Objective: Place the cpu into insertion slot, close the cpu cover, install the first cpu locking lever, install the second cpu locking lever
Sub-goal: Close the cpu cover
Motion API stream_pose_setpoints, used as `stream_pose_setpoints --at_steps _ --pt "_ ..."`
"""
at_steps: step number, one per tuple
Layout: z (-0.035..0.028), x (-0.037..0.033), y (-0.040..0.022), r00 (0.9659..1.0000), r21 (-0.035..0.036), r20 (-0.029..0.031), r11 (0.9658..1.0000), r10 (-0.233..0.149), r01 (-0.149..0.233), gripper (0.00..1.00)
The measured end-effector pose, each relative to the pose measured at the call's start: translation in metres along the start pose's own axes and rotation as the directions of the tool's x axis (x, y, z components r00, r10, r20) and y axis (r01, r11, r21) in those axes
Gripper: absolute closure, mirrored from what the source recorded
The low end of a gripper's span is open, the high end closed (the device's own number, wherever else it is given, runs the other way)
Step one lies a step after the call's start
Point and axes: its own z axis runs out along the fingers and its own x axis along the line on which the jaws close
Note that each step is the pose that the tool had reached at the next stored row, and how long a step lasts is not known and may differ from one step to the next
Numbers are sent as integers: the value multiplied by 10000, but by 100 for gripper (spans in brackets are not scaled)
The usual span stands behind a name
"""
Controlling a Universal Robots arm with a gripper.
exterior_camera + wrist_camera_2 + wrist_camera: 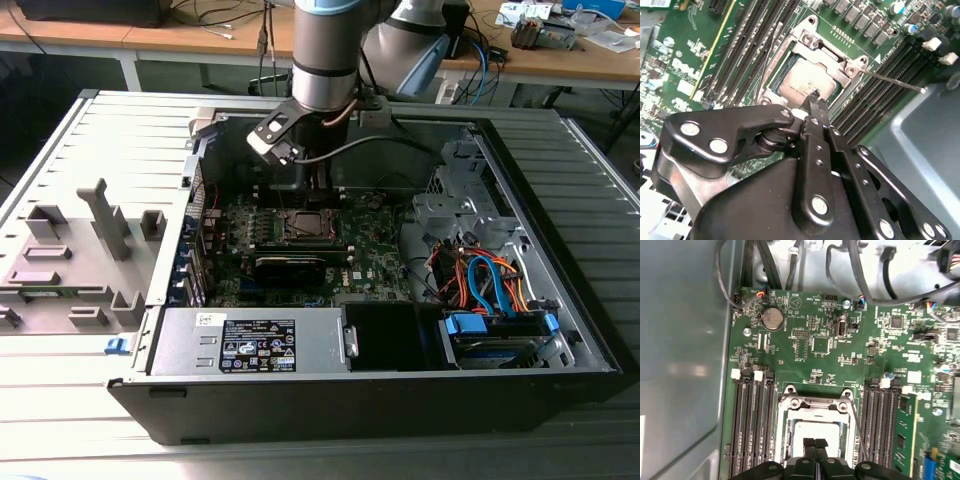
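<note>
Gripper (pixel 815 100) fingers pressed together, nothing seen between them, tips right over the near edge of the cpu (pixel 800 85). Cpu sits flat in the insertion slot (pixel 303 225), and the cpu cover (pixel 822 45) looks lowered over it. Judged: cover step finishing, levers not latched. One thin locking lever (pixel 892 81) sticks out free over the memory slots (pixel 875 100). Latching it calls for a precise push down and under its hook.

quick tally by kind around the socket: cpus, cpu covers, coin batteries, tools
cpu: 1
cpu cover: 1
coin battery: 1
tool: 0
total: 3
</note>
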Motion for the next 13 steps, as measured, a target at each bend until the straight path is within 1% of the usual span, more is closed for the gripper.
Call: stream_pose_setpoints --at_steps 1,2,3,13 --pt "-15 -1 0 10000 -1 -1 10000 0 0 89" --pt "-48 -2 0 10000 0 -2 10000 -1 1 89" --pt "-58 -3 0 10000 -1 -5 10000 -1 1 89" --pt "-62 -3 0 10000 -1 -14 10000 -2 2 89"
